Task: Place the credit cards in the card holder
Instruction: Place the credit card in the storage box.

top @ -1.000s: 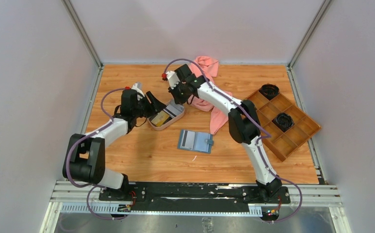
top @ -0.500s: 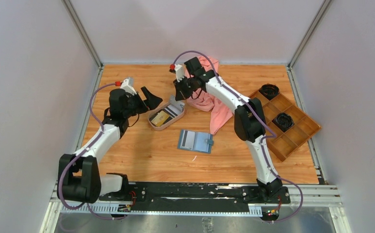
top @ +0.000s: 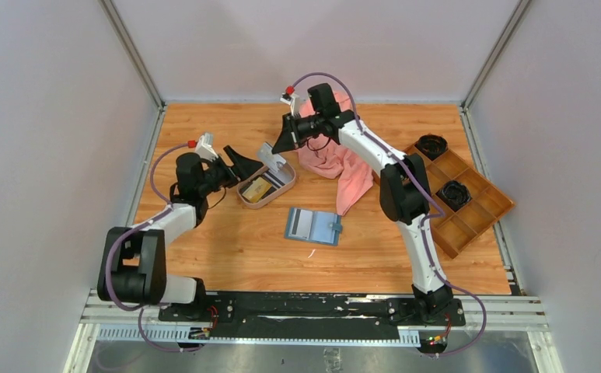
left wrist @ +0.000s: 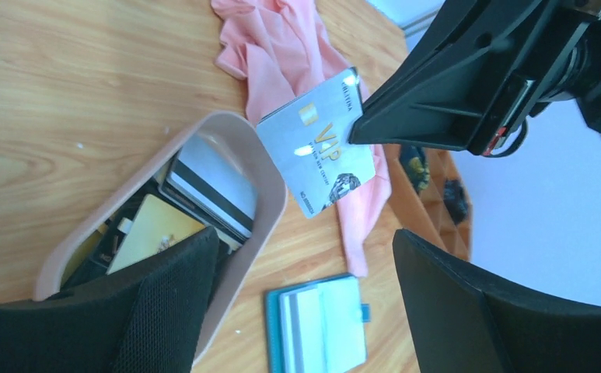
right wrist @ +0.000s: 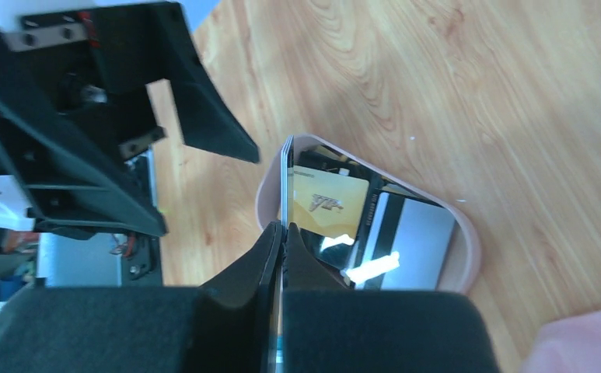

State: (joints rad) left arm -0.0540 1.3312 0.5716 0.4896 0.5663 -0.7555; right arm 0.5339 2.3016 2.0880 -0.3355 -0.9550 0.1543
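One pale grey-white plastic credit card (top: 268, 153) (left wrist: 318, 151) (right wrist: 284, 179), gold VIP lettering on it, is up in the air. It's pinched at one edge by the right gripper (top: 277, 146) (right wrist: 283, 233), jaws clamped tight on it. From the right wrist view the card is edge-on, running straight out from between the fingertips. It hangs tilted just above the far right end of the oval beige tray (top: 260, 207) (left wrist: 270, 194) (right wrist: 468, 241), and I can't tell for sure whether its lower corner clears the rim.

The other cards lie in that tray: a yellowish-gold card (top: 256, 189) (left wrist: 153, 233) (right wrist: 330, 203) toward the left end, and a silver-white card with a black stripe on top of dark cards (left wrist: 211, 186) beside it.

The card holder (top: 312, 226) (left wrist: 320, 326), a small teal-blue bifold wallet, lies open and flat on the wooden table (top: 227, 241). It's on the near side of the tray, a bit to the right and apart from it, with the lighter blue pockets facing up.

The left gripper (top: 233, 167) sits just left of the tray with its jaws spread wide and nothing between them.

Farther out, a crumpled pink cloth (top: 332, 155) (left wrist: 281, 47) lies right of the tray, under the right arm. A brown wooden compartment tray (top: 456, 198) sits at the right edge of the table, with two round black things (top: 431, 144) in its cells.
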